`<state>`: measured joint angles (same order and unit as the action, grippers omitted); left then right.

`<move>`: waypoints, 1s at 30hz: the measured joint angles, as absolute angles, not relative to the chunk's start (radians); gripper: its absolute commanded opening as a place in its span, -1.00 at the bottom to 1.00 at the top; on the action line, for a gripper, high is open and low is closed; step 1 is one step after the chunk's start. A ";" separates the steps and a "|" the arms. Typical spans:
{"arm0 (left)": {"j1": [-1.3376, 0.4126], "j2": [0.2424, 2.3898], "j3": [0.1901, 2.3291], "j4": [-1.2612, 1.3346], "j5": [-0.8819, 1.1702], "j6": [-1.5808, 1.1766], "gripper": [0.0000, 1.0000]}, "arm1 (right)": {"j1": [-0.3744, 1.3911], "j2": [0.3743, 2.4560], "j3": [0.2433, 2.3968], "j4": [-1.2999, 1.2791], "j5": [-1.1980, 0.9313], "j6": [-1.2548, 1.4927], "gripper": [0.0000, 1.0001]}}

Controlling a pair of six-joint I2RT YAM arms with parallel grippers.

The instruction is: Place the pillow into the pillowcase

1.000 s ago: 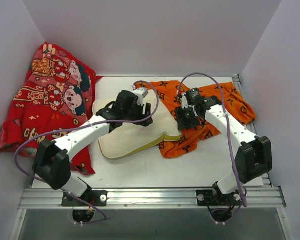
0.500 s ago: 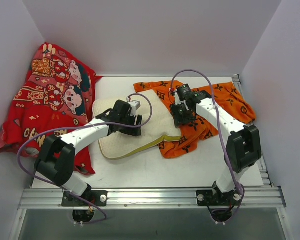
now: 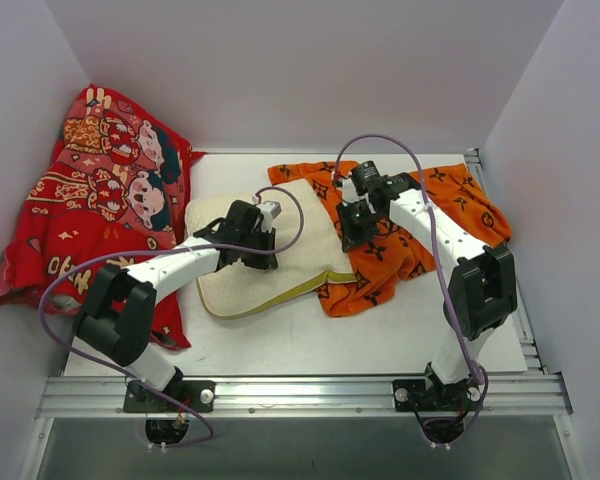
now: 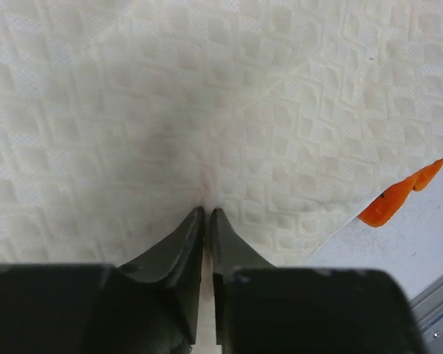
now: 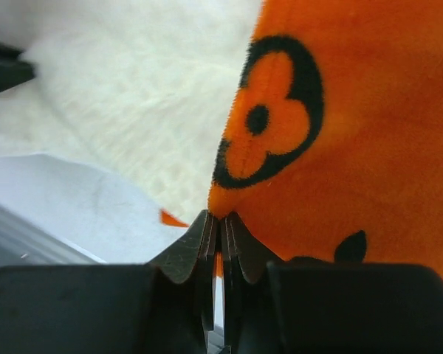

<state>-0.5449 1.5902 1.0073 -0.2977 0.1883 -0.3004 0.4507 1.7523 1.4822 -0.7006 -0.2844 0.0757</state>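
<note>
— Well left of the left claw (image 3: 263,254): red cloth (image 3: 100,200), heaped agst the side wall, not our job. The claw itself?
— Left claw's down on the pillow (image 3: 242,288), fingers nearly together, tips nipping a small pucker of the cream cloth. Pillow lies flat under it & spreads to both sides, yellow-green band along the near edge.
— And right of that?
— Right claw (image 3: 352,232), jaws fully closed on the pillowcase (image 3: 380,272) edge, just where orange meets pillow. Rest of the case sits crumpled right of & behind that claw, on the table (image 3: 380,340). Pillow's right end lies over part of the case, not inside it.
— So which step?
— Getting hold, I'd say: one grip per item, insertion not begun. Next prob. needs the right claw to lift its edge so the mouth opens. Can't tell if it holds one layer or both. Then the left claw feeds the pillow's end rightward into the gap w/o the pinch slipping.
</note>
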 measured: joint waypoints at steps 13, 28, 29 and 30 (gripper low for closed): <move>-0.489 1.533 0.881 -0.099 0.391 -0.548 -1.00 | 0.598 1.681 1.383 -0.386 -0.787 0.373 -1.00; -0.427 1.549 1.240 -0.333 0.425 -0.216 0.95 | 0.500 1.812 1.194 -0.583 -0.689 0.100 -0.80; -0.407 1.579 1.288 -0.334 0.424 -0.166 0.95 | 0.503 1.805 1.187 -0.592 -0.690 0.087 -0.80; -0.388 1.609 1.327 -0.335 0.424 -0.116 0.94 | 0.506 1.800 1.182 -0.601 -0.691 0.075 -0.80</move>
